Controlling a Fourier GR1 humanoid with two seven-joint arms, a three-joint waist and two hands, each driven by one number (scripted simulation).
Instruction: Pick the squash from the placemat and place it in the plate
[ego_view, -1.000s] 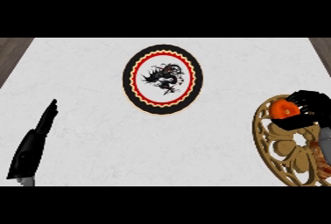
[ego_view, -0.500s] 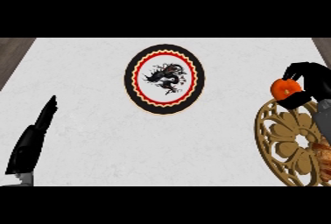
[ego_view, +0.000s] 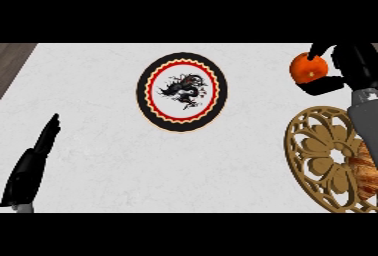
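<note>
The squash (ego_view: 308, 69), a small round orange one, sits in the robot's right hand (ego_view: 356, 61) near the worktop's far right corner. The black fingers (ego_view: 322, 87) curl round it from the right and from below, with another dark digit hooked over its top, but most of it still shows. It lies beyond the far edge of the placemat (ego_view: 319, 159) and no longer over it; from this steep angle I cannot tell how high it is above the worktop (ego_view: 96, 100).

The placemat is a round, gold-brown openwork piece with a flower pattern, lying at the worktop's right edge and partly cut off by the view. A brown, croissant-like pastry (ego_view: 359, 169) rests on its right side, and the grey right forearm (ego_view: 366, 116) crosses above it.

The plate (ego_view: 181, 92) lies towards the middle of the worktop, nearer the far edge — black rim, red scalloped ring, white centre with a dark dragon-like figure. Nothing is on it, and it is well apart from the squash, to its left.

The left hand (ego_view: 31, 167) rests near the worktop's near left corner — fingers straight and together, pointing away from the robot, holding nothing.
</note>
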